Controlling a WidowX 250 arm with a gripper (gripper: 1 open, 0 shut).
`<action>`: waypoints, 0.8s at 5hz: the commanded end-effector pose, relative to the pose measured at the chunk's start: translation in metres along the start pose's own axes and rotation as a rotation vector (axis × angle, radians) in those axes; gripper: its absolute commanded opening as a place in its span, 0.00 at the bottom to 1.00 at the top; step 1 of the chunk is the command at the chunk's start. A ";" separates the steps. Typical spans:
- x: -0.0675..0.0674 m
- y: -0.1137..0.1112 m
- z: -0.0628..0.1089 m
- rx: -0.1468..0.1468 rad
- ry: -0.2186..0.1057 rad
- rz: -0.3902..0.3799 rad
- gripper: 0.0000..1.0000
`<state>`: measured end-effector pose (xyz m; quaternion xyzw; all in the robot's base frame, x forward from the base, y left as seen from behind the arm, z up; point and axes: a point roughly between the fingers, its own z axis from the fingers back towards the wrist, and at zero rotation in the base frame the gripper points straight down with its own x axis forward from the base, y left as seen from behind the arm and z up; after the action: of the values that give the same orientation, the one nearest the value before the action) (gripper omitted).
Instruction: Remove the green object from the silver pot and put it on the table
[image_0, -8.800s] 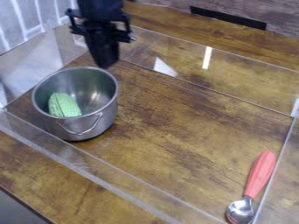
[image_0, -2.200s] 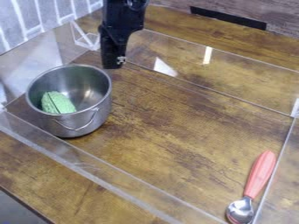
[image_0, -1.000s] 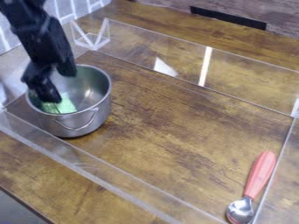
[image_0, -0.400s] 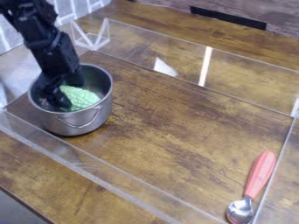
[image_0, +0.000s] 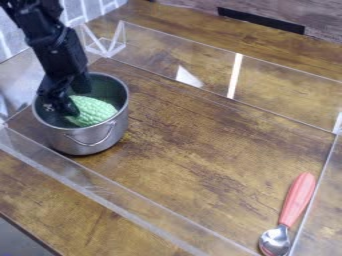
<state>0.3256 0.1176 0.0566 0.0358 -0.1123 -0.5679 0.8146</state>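
The green object (image_0: 88, 108) lies inside the silver pot (image_0: 83, 118) at the table's (image_0: 214, 140) left. The gripper (image_0: 58, 103) reaches down into the pot at the object's left edge, jaws spread wide, apparently gripping nothing, though contact is unclear.

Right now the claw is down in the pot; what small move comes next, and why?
Probably close the claw on the green object. The claw is open and reaches inside the silver pot at the object's left edge, and the object lies unlifted in the pot. Whether its fingers straddle it is not clear, so close gently.
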 end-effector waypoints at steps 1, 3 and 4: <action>-0.010 0.013 0.010 0.049 -0.001 0.034 1.00; -0.031 0.017 0.001 0.037 -0.013 0.078 1.00; -0.030 0.014 -0.003 0.021 -0.024 0.066 1.00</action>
<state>0.3234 0.1427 0.0391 0.0152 -0.1190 -0.5464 0.8289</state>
